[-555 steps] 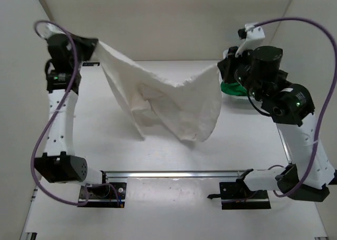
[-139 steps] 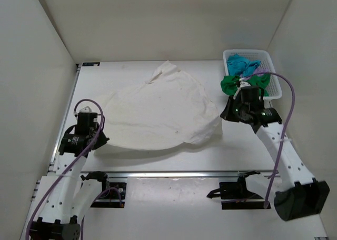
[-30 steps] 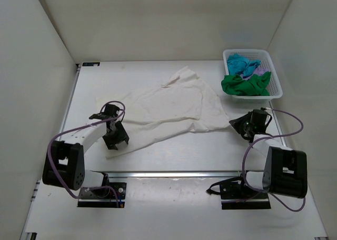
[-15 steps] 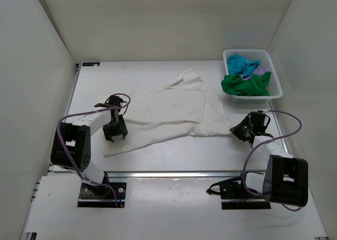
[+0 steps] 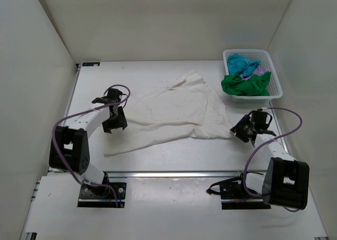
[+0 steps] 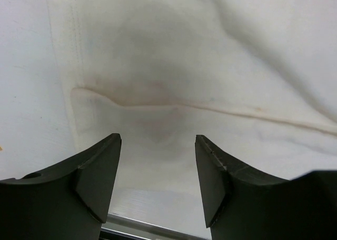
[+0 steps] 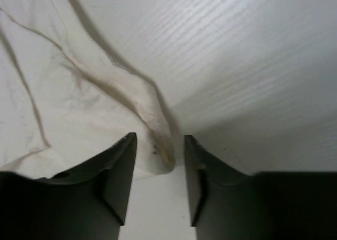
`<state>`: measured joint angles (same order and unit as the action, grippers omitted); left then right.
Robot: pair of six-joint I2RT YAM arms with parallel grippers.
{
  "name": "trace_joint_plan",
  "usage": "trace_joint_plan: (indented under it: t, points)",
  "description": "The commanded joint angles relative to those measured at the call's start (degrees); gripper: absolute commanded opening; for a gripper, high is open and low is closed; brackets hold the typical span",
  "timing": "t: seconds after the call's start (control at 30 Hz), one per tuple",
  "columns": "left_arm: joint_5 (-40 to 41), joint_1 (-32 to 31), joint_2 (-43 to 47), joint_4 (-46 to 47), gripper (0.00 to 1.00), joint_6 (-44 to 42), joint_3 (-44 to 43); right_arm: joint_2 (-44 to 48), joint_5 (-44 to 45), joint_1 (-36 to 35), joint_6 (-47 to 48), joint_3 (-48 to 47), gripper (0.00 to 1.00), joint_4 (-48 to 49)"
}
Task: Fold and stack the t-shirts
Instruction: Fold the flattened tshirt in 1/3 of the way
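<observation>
Plain white walls (image 5: 158,19) enclose a white table (image 5: 174,156) on three sides

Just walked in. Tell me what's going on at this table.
Two robot arms are working on a cream-white t-shirt spread on the table. The left gripper hangs open over its left edge; the right gripper is open around its right corner. Nothing is folded yet. The green shirt, turquoise shirt and lilac shirt lie in the white basket.
</observation>
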<state>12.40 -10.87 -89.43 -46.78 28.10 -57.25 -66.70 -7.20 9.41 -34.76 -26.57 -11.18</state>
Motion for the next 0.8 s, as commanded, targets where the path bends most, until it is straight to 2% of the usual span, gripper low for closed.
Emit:
trace_joint_plan:
  t: [0.0, 0.07, 0.13, 0.2, 0.3, 0.37, 0.5, 0.63, 0.77]
  points:
    - [1.1, -1.0, 7.9, -1.9, 0.7, 1.2, -1.0, -0.2, -4.3, 1.1, 3.3, -6.5, 0.41, -0.9]
    - [1.4, 1.3, 10.2, -2.4, 0.69, 2.0, 0.8, 0.2, -5.5, 0.2, 5.9, -10.4, 0.42, -5.0]
    - [-1.0, 5.2, 12.5, -2.3, 0.63, 4.8, 3.5, 1.8, -8.7, -1.8, 7.8, -14.0, 0.41, -7.5]
    - [-3.1, 7.4, 13.6, -1.8, 0.59, 6.8, 7.0, 3.3, -14.5, -2.9, 8.6, -15.4, 0.4, -10.4]
    - [-4.4, 10.8, 15.9, -3.4, 0.52, 11.0, 9.2, 7.0, -22.0, -3.5, 10.2, -13.6, 0.38, -14.1]
    - [-3.0, 12.5, 17.4, -4.8, 0.45, 13.5, 10.0, 9.7, -22.5, -6.8, 11.4, -12.2, 0.38, -14.7]
    - [-7.3, 15.6, 23.1, -2.9, 0.48, 19.4, 16.3, 11.3, -23.9, -11.7, 11.5, -9.5, 0.37, -13.3]
    - [-4.3, 14.7, 29.2, -3.6, 0.55, 25.7, 21.9, 11.2, -27.0, -13.3, 12.7, -10.0, 0.39, -12.8]
    - [-4.3, 13.8, 34.2, -4.8, 0.57, 29.0, 24.6, 9.6, -29.4, -12.5, 13.6, -9.6, 0.4, -12.0]
